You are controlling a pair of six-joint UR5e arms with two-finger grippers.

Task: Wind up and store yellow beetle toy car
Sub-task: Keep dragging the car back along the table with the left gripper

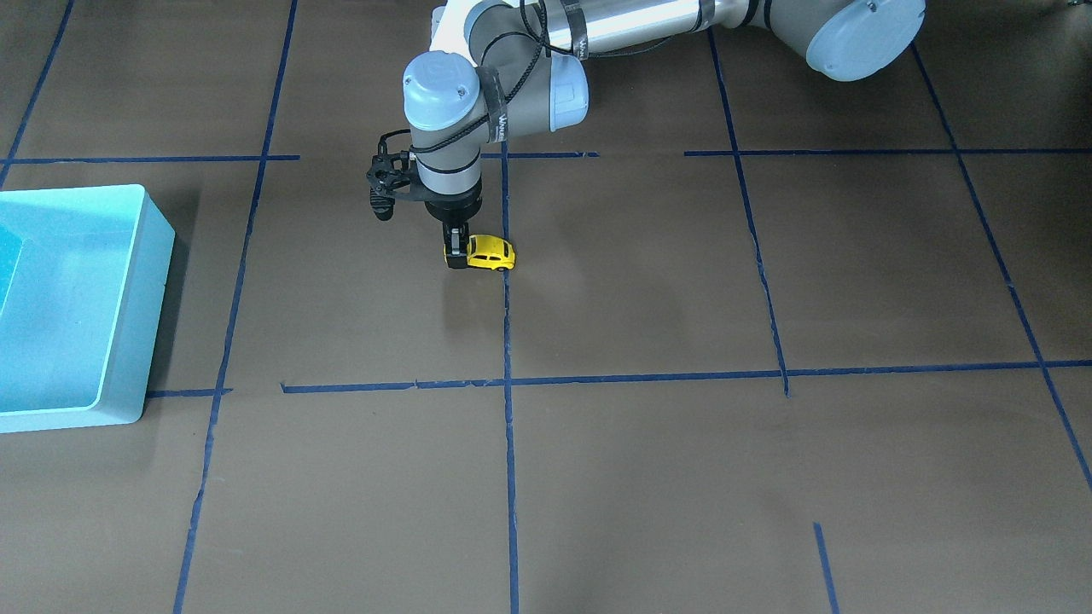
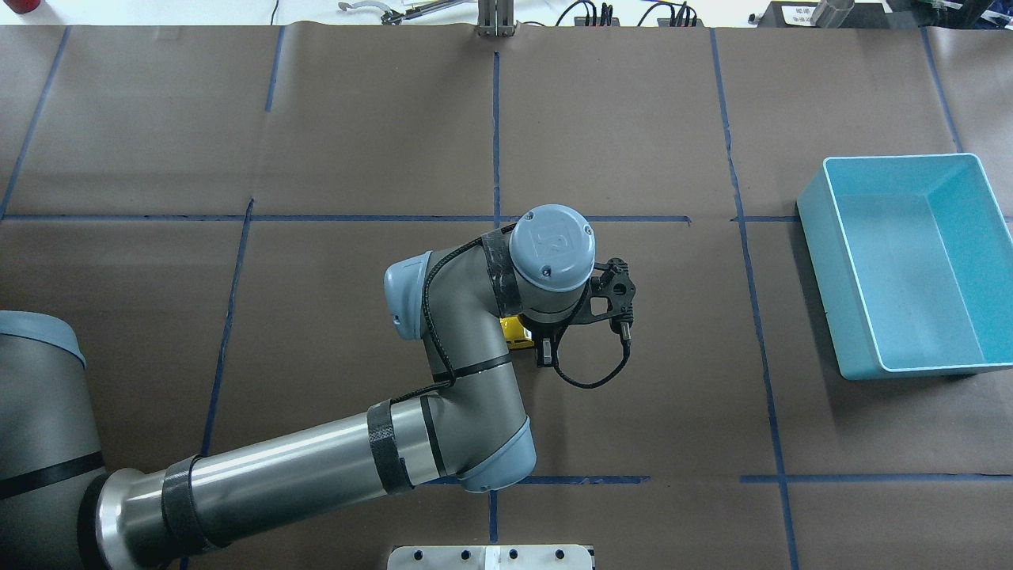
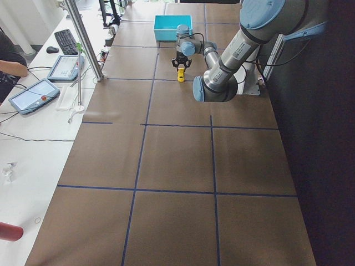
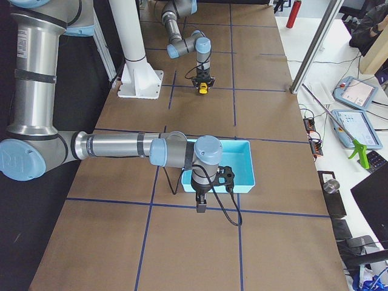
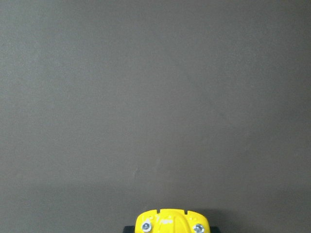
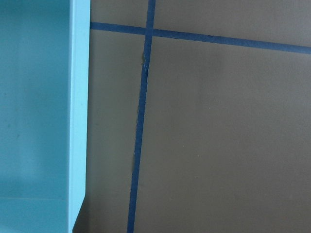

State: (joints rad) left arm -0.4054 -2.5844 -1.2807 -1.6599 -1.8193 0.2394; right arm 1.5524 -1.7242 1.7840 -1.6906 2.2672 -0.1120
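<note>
The yellow beetle toy car (image 1: 492,253) is held just above the brown table, near the middle tape line. My left gripper (image 1: 456,252) points straight down and is shut on one end of the car. In the overhead view my wrist hides most of the car (image 2: 514,331). The left wrist view shows only the car's yellow end (image 5: 171,223) at the bottom edge. My right gripper (image 4: 200,205) shows only in the exterior right view, hanging beside the turquoise bin (image 4: 242,144). I cannot tell whether it is open or shut.
The turquoise bin (image 2: 839,261) stands on the robot's right side of the table and looks empty. Its rim (image 6: 79,97) fills the left of the right wrist view. Blue tape lines (image 1: 508,384) cross the brown table. Operators' tablets (image 3: 32,94) lie on a side table.
</note>
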